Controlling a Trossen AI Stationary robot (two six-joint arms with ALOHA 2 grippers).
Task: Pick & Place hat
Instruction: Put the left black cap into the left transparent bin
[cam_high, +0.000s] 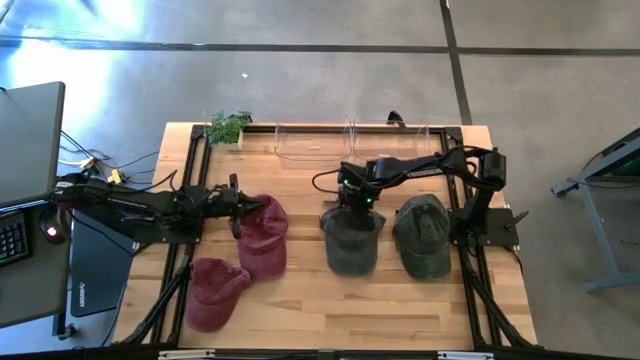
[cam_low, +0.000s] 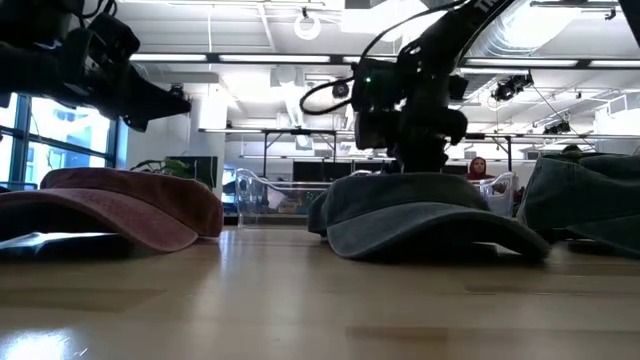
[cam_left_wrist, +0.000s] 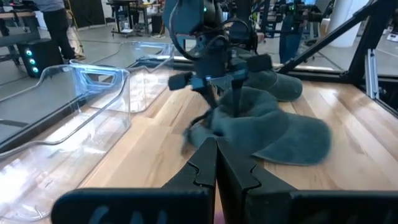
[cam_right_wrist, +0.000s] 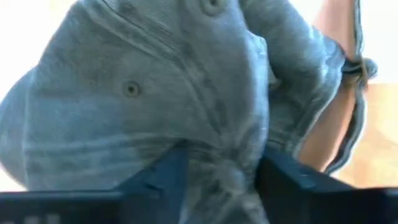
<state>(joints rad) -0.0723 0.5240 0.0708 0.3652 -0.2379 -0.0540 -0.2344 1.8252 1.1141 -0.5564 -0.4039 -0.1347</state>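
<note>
Table (cam_high: 300, 310): a light wood top on a dark frame, carrying four hats, two clear bins and both arms.
Bins (cam_high: 350, 145): two clear plastic trays along the far edge, across the middle.
Right arm (cam_high: 440, 165): it reaches from its base at the right edge leftward to the middle of the table.
Left arm (cam_high: 130, 205): it lies stretched from the left edge toward the middle, its end over the far red hat.
Middle grey hat (cam_high: 352, 240): it sits on the table at the middle, crown to the far side, brim toward the near edge; in the low view (cam_low: 420, 215) it rests flat on the wood.
Right grey hat (cam_high: 422, 235): just right of the middle one, near the right arm's base, lying flat.
Far red hat (cam_high: 263, 235): left of the middle, on the table under the left gripper's tip.
Near red hat (cam_high: 212, 290): at the near left, touching the far red hat's near edge.
Right gripper (cam_right_wrist: 217, 165): it is down on the crown of the middle grey hat, its two fingers set a little apart with a fold of grey cloth pinched between them.
Left gripper (cam_left_wrist: 216, 171): its fingers are pressed together with nothing between them, held above the table and pointing right toward the middle grey hat.
Plant (cam_high: 228, 127): a small green sprig at the far edge, left of the bins.
</note>
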